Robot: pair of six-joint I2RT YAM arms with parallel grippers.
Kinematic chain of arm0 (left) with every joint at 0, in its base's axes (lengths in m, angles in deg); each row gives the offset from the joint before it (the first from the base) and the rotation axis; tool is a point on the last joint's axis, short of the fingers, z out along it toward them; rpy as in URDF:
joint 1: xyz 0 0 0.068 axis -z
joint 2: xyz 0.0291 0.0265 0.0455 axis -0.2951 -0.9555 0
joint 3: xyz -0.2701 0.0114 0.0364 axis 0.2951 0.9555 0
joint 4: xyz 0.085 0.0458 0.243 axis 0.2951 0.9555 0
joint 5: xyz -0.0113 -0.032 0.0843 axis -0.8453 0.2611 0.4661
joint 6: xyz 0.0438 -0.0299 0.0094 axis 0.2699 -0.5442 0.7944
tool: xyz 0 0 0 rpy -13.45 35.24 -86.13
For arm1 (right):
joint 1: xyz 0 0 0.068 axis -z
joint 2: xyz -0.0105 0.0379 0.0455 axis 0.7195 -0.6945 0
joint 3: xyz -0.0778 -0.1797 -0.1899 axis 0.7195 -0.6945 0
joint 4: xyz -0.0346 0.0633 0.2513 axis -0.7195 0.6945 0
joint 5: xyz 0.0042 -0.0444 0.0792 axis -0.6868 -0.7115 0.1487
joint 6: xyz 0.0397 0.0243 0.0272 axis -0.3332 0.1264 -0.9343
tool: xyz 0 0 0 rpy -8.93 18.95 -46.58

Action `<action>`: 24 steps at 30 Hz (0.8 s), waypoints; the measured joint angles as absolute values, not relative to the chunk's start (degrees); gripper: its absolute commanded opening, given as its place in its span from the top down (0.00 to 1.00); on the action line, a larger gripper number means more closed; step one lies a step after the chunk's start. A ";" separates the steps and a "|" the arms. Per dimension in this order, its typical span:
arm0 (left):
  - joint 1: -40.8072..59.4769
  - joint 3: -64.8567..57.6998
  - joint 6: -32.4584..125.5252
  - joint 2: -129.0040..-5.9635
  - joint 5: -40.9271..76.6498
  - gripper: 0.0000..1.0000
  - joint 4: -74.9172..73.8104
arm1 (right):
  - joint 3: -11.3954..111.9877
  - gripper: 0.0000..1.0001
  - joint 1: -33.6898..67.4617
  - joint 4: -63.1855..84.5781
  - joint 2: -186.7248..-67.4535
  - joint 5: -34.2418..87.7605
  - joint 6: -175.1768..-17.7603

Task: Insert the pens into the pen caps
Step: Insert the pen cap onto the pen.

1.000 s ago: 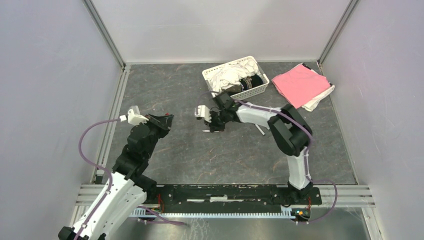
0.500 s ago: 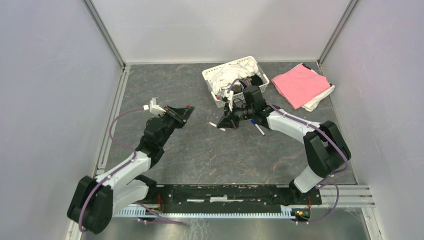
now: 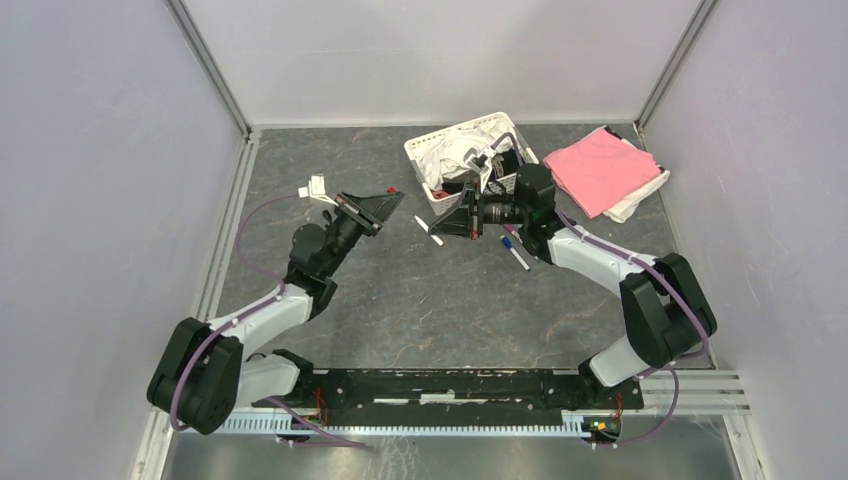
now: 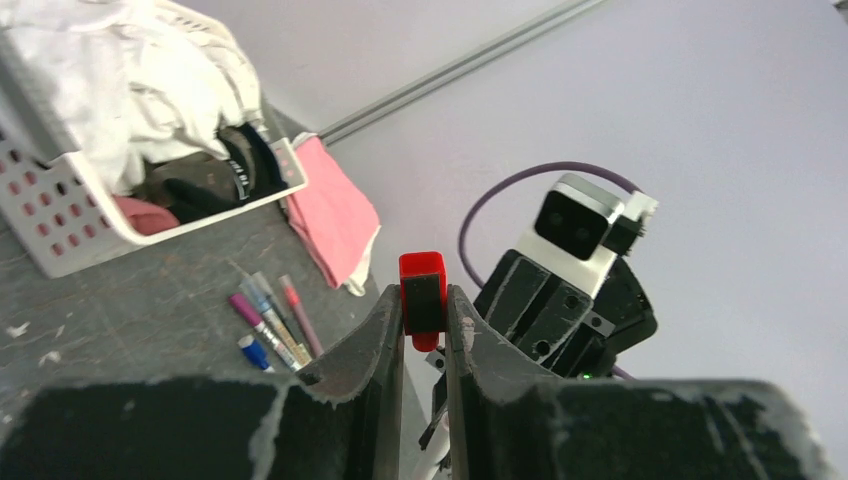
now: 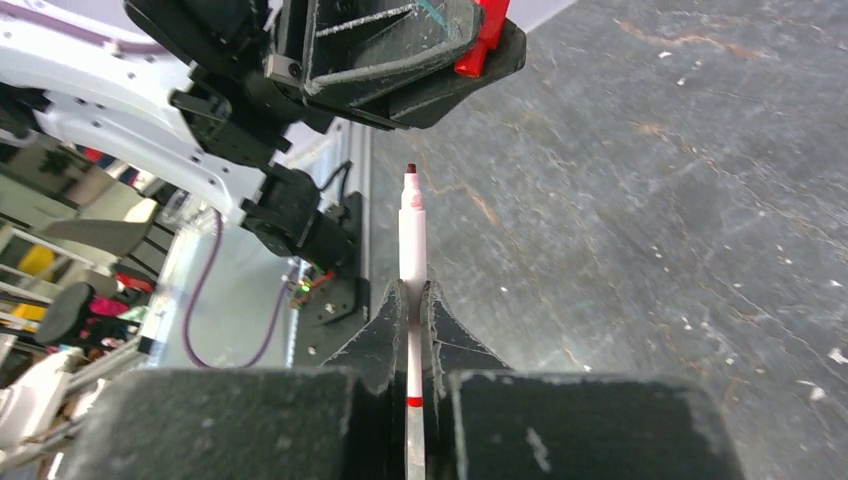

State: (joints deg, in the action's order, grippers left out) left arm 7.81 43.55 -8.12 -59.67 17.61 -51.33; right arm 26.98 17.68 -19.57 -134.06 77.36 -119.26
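My left gripper [image 3: 386,201] is raised off the table and shut on a red pen cap [image 4: 422,285], whose open end sticks out past the fingertips [image 4: 385,310]. Facing it, my right gripper [image 3: 455,222] is shut on a white pen [image 5: 412,235] with a dark red tip and a red band. In the right wrist view the pen's tip points at the left gripper [image 5: 400,50], a short gap below the red cap [image 5: 478,45]. Several more pens [image 4: 265,320] lie together on the table by the basket; a blue-ended one [image 3: 515,255] shows beside the right arm.
A white basket [image 3: 430,150] of clothes stands at the back centre, just behind the right arm. Folded pink cloth [image 3: 600,165] lies at the back right. Grey walls and aluminium rails enclose the dark table.
The left gripper has swung right and towards the back with the red cap. The right arm has risen from the table, and its pen now points at the left gripper.
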 measured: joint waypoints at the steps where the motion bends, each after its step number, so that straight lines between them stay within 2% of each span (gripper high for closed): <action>1: 8.03 43.09 -8.15 -59.69 17.35 0.98 -51.97 | 26.69 1.00 17.68 -21.54 -134.06 77.44 -121.34; 10: 10.39 41.32 -8.12 -60.37 16.91 0.97 -53.78 | 26.28 1.00 17.68 -31.57 -134.06 77.62 -133.44; 24: 10.56 41.32 -8.52 -60.30 16.93 0.97 -54.85 | 26.28 1.00 17.68 -32.60 -134.30 76.98 -136.64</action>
State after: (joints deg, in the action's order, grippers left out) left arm 10.56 41.32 -8.52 -60.30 16.93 -54.85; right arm 26.28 17.68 -32.60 -134.30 76.98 -136.64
